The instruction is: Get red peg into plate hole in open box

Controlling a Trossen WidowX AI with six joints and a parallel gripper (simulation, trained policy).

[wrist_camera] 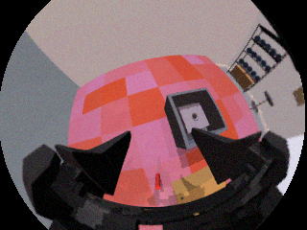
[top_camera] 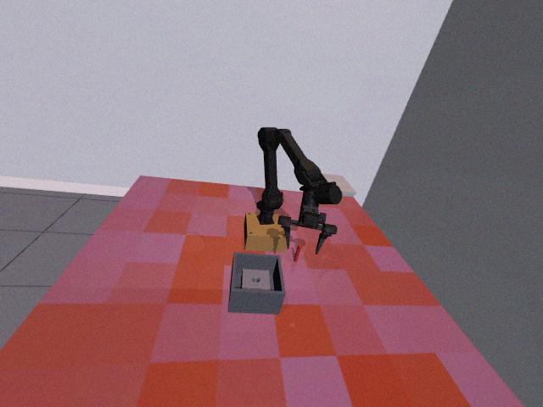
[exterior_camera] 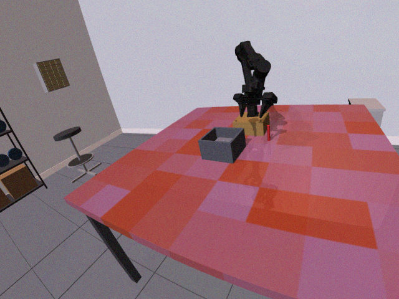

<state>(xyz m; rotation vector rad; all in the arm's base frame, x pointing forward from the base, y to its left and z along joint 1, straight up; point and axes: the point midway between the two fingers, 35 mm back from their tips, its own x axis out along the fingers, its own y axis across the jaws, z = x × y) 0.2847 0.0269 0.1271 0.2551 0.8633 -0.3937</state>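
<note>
1. Red marks the peg (top_camera: 298,253) (exterior_camera: 268,132) (wrist_camera: 157,181); it stands upright on the table (top_camera: 188,337) (exterior_camera: 206,238) (wrist_camera: 144,136), outside the open box (top_camera: 255,302) (exterior_camera: 215,150) (wrist_camera: 174,126) and near the yellow block (top_camera: 264,242) (exterior_camera: 257,129) (wrist_camera: 197,187) under my arm.
2. My gripper (top_camera: 302,248) (exterior_camera: 252,116) (wrist_camera: 162,132) is spread wide above the table, with nothing between its fingers.
3. I judge the step in hand to be the approach for the grasp. Centre the peg between the fingers before descending; keep the hand vertical.
4. Descend with the fingers spread, one on each side of the peg. Keep the near finger off the yellow block. A touch on one side could tip the peg.
5. Close evenly, leaving the lower end free for the hole in the plate (top_camera: 249,284) (exterior_camera: 222,139) (wrist_camera: 189,115).
6. Appearance of the peg: slim, straight, plain red, darker on its shaded side. Its fine surface detail is too small to tell.
</note>
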